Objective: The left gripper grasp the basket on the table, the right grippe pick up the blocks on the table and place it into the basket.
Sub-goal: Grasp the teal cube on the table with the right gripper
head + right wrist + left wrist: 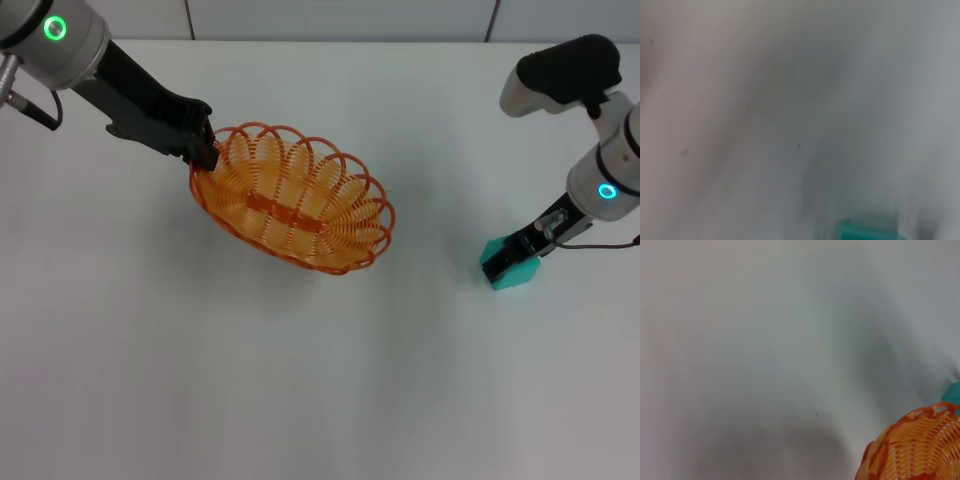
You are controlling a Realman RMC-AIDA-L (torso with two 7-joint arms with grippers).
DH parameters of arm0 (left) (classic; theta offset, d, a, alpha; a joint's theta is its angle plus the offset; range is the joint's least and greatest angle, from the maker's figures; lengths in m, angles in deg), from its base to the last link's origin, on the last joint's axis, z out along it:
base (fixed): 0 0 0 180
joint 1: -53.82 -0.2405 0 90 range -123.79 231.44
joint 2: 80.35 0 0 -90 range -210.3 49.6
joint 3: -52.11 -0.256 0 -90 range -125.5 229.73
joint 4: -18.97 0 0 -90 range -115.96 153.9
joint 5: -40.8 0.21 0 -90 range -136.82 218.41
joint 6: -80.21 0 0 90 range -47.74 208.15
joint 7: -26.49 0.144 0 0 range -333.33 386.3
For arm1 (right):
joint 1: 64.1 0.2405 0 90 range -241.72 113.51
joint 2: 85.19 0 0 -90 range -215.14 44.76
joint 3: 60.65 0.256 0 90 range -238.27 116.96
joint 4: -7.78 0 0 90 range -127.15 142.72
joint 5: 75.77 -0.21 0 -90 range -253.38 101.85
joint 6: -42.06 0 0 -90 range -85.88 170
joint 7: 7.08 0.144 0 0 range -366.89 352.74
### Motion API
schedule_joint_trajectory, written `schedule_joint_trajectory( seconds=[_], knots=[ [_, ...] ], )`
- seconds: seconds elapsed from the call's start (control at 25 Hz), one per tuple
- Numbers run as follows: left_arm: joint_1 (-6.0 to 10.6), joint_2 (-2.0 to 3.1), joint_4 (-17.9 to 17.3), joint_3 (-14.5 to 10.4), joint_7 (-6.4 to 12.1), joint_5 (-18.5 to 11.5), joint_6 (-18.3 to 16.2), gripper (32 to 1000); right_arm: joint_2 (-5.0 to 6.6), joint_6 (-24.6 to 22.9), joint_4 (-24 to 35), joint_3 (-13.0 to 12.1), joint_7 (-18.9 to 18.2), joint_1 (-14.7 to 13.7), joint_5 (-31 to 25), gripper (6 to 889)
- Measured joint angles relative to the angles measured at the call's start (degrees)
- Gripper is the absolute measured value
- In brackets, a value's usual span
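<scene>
The oval orange wire basket is held up above the white table, left of the middle. My left gripper, on the green-ringed arm, is shut on the basket's far-left rim. The teal-green block rests on the table at the right. My right gripper, on the cyan-ringed arm, is down on the block's top and left side. In the left wrist view part of the basket and a sliver of the block show. The right wrist view holds only an edge of the block.
Bare tabletop lies between the basket and the block and all along the near side. A grey cable trails from the right wrist toward the right edge. The table's back edge meets a wall at the top of the head view.
</scene>
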State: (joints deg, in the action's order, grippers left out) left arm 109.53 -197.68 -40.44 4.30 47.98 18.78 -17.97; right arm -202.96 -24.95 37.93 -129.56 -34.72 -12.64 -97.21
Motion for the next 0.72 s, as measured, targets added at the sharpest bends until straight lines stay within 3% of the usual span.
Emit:
schedule_joint_trajectory(
  seconds=[0.52,0.72],
  knots=[
    [0.01,0.08,0.0,0.0,0.04,-0.5,0.1,94,0.05,0.4,-0.1,0.7,-0.4,-0.4,-0.8,727],
    [-0.01,0.09,0.0,0.0,0.04,-0.5,0.2,94,0.09,0.2,0.1,0.7,-0.5,-0.5,-0.9,629]
  ],
)
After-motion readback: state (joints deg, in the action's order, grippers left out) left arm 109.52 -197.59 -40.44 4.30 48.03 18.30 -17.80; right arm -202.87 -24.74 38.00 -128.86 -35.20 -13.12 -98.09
